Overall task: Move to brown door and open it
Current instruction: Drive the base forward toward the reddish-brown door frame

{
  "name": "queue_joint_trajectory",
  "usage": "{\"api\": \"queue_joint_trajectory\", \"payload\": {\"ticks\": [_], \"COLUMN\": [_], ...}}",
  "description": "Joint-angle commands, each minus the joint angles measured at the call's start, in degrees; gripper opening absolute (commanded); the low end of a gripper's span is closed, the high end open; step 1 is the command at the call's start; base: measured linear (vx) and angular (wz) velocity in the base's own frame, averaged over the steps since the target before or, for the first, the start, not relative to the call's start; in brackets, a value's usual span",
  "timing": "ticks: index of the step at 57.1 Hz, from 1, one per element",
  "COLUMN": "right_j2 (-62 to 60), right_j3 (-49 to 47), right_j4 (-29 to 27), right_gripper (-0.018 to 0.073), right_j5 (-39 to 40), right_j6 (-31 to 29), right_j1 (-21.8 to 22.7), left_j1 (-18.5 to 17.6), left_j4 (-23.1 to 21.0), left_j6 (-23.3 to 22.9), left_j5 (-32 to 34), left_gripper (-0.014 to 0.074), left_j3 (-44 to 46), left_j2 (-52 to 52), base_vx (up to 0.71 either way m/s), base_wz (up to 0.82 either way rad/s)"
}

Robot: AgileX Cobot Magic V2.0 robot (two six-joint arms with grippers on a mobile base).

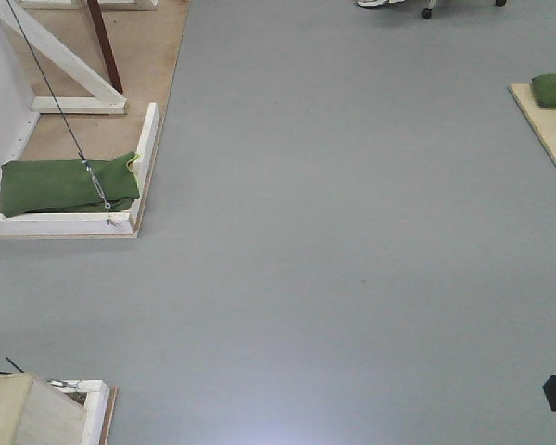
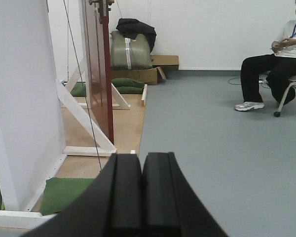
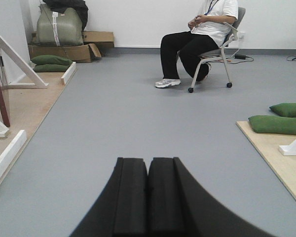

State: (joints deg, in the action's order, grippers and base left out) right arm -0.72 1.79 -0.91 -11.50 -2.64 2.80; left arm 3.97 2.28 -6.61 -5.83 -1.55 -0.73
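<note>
Grey floor (image 1: 352, 232) stretches ahead; the brown door (image 2: 96, 74) stands edge-on, ahead to the left, well apart. Both the left gripper (image 2: 142, 197) and the right gripper (image 3: 148, 197) are clenched on nothing. Approach and opening both look undone.

No text, brand, number or sign is legible in any of the three views. In the left wrist view, an olive-green bag (image 2: 138, 49) far beyond the closed jaws of the left gripper (image 2: 140, 163) carries a pale strip, but any marking on it is too small to read. The cardboard boxes (image 2: 147, 75) beneath the bag show no readable print.
</note>
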Motion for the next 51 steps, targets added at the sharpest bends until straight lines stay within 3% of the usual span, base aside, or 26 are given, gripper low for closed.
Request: {"api": "queue_joint_trajectory", "payload": {"ticks": [1, 51], "right_j2": [-0.5, -0.73], "right_j3": [0.21, 0.21], "right_j4": [0.34, 0.34], "right_gripper": [0.0, 0.0], "right_j5": [4.32, 4.64], "right_j6": [-0.31, -0.31], "right_j1": [0.28, 0.28], "left_j1": [-0.39, -0.44], "left_j4": [-0.38, -0.38], "left_j6": [-0.56, -0.56], "left_j5": [4.46, 4.46], "left_gripper": [-0.0006, -0.0006], "left_j3": [1.67, 1.67], "left_j2": [-0.87, -0.86], "base_vx": [0.0, 0.01], "base_wz": [0.0, 0.0]}}
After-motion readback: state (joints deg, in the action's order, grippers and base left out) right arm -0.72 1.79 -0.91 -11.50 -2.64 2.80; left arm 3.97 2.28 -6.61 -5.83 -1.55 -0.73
